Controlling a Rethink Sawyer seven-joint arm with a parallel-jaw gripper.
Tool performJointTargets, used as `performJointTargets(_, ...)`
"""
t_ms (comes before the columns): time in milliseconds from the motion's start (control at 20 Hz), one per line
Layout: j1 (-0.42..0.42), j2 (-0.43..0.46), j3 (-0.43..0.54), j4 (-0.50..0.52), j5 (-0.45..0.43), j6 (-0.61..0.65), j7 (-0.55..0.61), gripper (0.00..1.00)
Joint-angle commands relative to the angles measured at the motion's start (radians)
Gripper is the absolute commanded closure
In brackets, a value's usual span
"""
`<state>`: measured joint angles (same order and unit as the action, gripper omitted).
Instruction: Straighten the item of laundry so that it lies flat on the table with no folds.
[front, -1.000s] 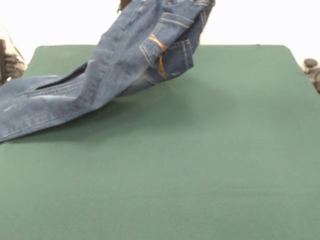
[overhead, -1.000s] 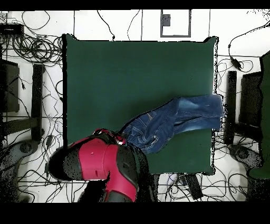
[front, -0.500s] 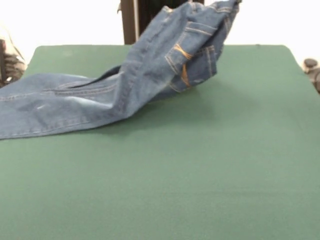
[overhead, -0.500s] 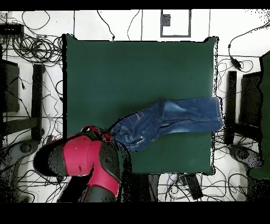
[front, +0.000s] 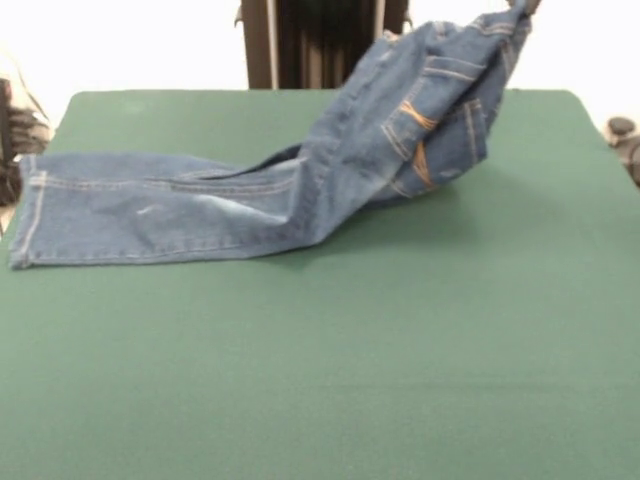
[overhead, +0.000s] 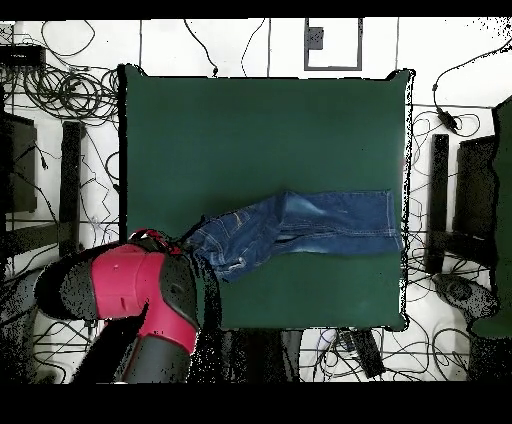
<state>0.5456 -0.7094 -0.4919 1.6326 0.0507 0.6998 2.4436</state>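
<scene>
The blue denim jeans (front: 250, 205) lie with their legs stretched flat toward the left edge of the dark green table (front: 400, 330). The waist end is lifted off the cloth and hangs from the top right, pockets and orange stitching showing. My gripper (front: 528, 5) shows only as a dark tip at the top edge, shut on the raised waistband. In the overhead view the jeans (overhead: 310, 220) run from the table's (overhead: 260, 130) right edge to the red arm (overhead: 130, 290), which hides the gripper.
The dark pedestal (front: 320, 40) stands behind the table's far edge. A black object (front: 622, 130) sits off the right corner. Cables and black stands (overhead: 70, 190) surround the table on the floor.
The arm has moved right in the front view, pulling the waist along. The legs slid after it, and their hems, which hung over the left edge, now lie on the table.
</scene>
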Motion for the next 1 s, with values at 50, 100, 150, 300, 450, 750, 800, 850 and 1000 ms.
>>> performJointTargets(50,0.023,0.025,0.063,-0.056,0.095,0.083,0.27,1.0)
performJointTargets(100,0.024,0.026,0.06,-0.053,0.095,0.083,0.267,1.0)
performJointTargets(150,0.03,0.024,0.053,-0.053,0.095,0.09,0.268,1.0)
performJointTargets(300,0.035,0.01,0.045,-0.047,0.094,0.103,0.257,1.0)
performJointTargets(450,0.024,0.001,0.054,-0.036,0.091,0.096,0.229,0.0)
performJointTargets(750,0.005,-0.015,0.04,-0.036,0.055,0.077,0.174,0.0)
performJointTargets(800,-0.002,-0.022,0.03,-0.032,0.044,0.06,0.162,0.0)
performJointTargets(850,-0.025,-0.035,0.042,-0.014,0.05,0.041,0.145,0.0)
performJointTargets(1000,-0.087,-0.08,0.052,0.024,0.033,0.012,0.07,0.0)
